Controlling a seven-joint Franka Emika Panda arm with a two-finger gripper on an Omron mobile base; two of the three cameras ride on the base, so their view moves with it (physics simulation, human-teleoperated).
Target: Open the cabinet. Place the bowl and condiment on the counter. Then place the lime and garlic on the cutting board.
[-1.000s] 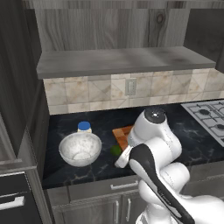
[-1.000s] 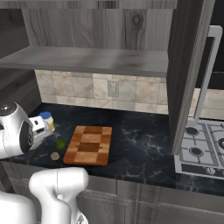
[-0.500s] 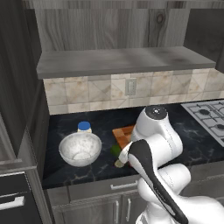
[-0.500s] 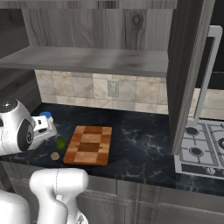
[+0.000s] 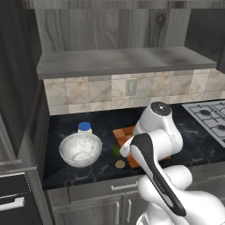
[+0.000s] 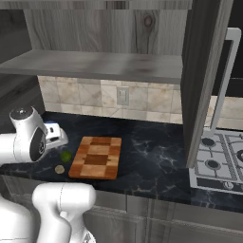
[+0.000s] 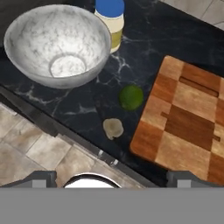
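Note:
The cabinet [image 6: 205,80] stands open, its grey shelf [image 5: 118,61] bare. On the black counter [image 7: 144,39] sit the speckled bowl [image 7: 57,43] [image 5: 80,149] and, behind it, the blue-lidded condiment [image 7: 110,22] [image 5: 85,128]. The lime [image 7: 131,97] [image 6: 66,155] and the garlic [image 7: 113,127] [image 6: 60,169] lie on the counter just left of the checkered cutting board [image 7: 183,122] [image 6: 96,157], off it. My gripper [image 7: 113,179] is open and holds nothing. It hovers over the counter's front edge, with the garlic and lime ahead between its fingers [image 7: 41,178].
A gas hob [image 6: 220,161] lies at the counter's right end. The open cabinet door with its long silver handle [image 6: 223,80] juts out above the hob. Tiled backsplash with a wall socket [image 6: 123,96] runs behind. Low cabinets [image 5: 110,206] sit below the counter.
My arm has shifted slightly to the right, toward the board. The bowl, condiment, lime and garlic have stayed put. The gripper has stayed open.

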